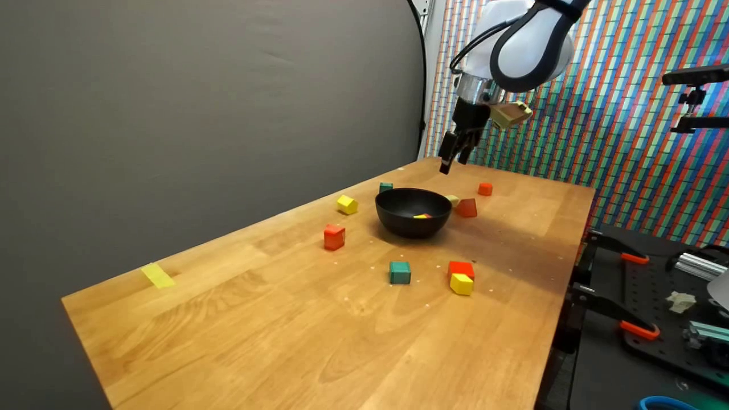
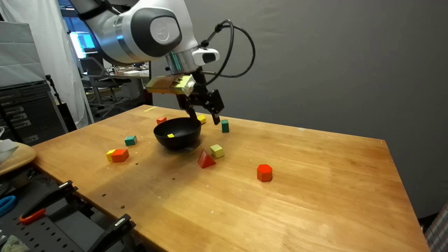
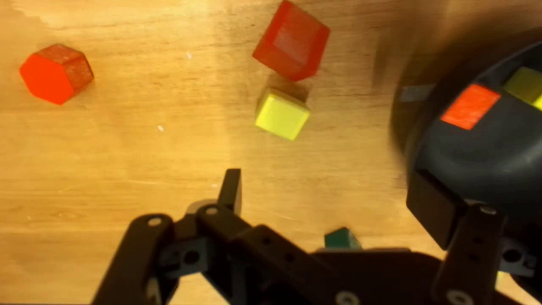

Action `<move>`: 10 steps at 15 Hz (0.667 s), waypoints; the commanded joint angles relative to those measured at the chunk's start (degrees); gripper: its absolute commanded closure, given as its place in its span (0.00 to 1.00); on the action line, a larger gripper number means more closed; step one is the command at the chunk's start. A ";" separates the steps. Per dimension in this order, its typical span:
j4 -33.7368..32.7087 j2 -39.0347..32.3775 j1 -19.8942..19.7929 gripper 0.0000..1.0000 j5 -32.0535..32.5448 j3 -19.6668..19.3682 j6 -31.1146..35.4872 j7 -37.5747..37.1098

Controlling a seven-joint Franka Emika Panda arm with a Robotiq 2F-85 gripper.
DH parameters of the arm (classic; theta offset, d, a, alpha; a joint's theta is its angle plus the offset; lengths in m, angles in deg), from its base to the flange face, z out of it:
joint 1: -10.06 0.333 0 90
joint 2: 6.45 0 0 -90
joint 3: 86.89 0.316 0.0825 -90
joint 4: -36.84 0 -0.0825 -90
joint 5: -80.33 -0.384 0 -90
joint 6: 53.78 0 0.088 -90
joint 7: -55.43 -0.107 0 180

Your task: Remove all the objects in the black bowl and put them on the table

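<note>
Blocks [image 1: 335, 238] around bowl [image 1: 410, 229], yellow strip [image 1: 158, 275], grey backdrop [image 1: 216, 108]

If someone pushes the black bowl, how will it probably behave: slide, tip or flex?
The black bowl probably won't flex: its wall looks smooth and rigid. A push near the rim might rock it, since its sides narrow toward the bottom. The red block and yellow block inside look loose, so they'd likely shift with it.

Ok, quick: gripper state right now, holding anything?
Gripper: open, holding nothing.
</note>
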 commanded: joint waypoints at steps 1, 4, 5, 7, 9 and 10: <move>6.61 9.57 -1.20 0.00 -9.78 6.75 -0.38 8.99; 4.28 6.56 1.49 0.00 -14.83 9.21 -0.22 11.74; 2.72 4.26 1.98 0.00 -14.88 9.82 0.24 11.71; 4.39 6.09 2.15 0.00 -13.26 9.45 -0.39 9.76; 1.60 2.45 1.87 0.00 -15.71 10.32 -1.27 11.13; 0.69 1.25 1.77 0.00 -16.33 10.59 -1.59 11.23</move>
